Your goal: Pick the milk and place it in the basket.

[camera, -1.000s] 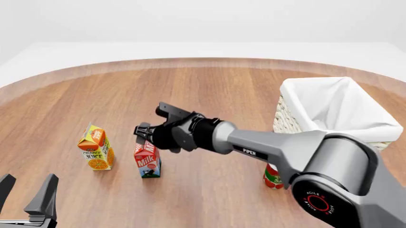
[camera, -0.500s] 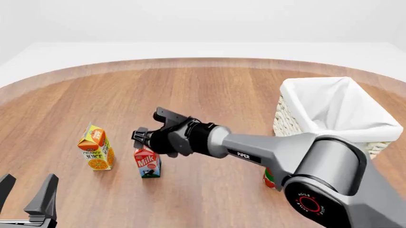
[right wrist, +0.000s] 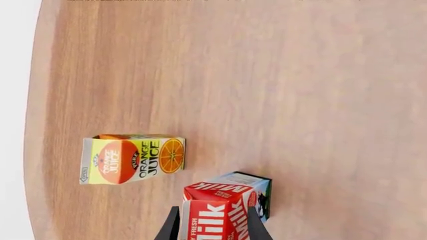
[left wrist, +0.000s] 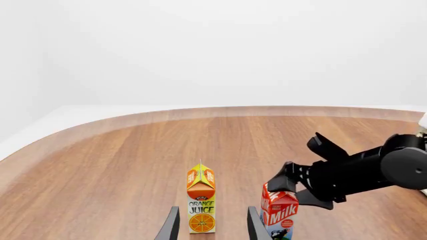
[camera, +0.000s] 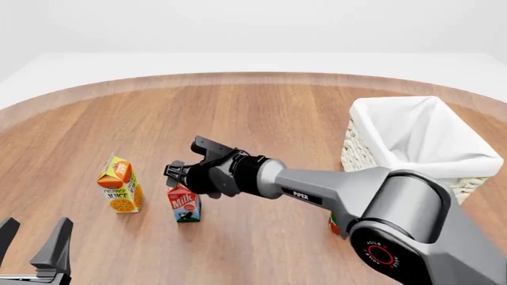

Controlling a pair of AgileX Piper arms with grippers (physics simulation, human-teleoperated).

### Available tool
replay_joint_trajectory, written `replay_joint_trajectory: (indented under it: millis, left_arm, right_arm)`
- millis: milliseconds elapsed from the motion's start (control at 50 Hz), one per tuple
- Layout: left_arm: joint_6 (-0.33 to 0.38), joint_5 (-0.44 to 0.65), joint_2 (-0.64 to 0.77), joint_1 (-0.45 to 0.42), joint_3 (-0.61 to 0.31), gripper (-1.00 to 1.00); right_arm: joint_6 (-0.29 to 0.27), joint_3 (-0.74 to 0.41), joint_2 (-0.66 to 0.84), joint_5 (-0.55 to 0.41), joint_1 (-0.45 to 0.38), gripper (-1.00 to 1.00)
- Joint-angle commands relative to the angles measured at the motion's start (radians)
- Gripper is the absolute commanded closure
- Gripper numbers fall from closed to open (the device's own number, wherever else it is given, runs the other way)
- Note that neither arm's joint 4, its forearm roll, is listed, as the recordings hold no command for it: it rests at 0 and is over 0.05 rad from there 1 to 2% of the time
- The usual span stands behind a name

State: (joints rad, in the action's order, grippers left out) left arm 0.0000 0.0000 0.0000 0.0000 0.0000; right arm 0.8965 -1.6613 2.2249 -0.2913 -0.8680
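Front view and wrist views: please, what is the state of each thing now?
milk: upright on table, between right gripper fingers, not lifted
juice carton: upright
basket: upright, open, nothing visible inside
red can: mostly hidden
left gripper: open, holding nothing

Grey right arm [camera: 372, 193] marked "PIPER", black hand [camera: 184, 168].

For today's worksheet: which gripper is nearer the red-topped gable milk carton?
Right gripper: fingers straddling the red-topped gable milk carton. Left gripper sits apart, near the table's front edge.
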Motion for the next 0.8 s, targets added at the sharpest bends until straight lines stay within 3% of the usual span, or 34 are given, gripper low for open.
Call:
replay_joint_trajectory:
  millis: [20, 440, 800]
  left_arm:
    - [0.0, 0.0, 0.0, 0.0, 0.0, -1.0]
    - [0.0, 0.0, 0.0, 0.0, 0.0, -1.0]
    - [0.0, 0.0, 0.0, 0.0, 0.0, -1.0]
  right_arm:
    - [-0.019, -0.029, 0.012, -0.017, -0.001, 1.0]
    - [0.009, 0.007, -0.023, 0.03, -0.002, 1.0]
    - [-0.005, 0.017, -0.047, 0.036, 0.002, 1.0]
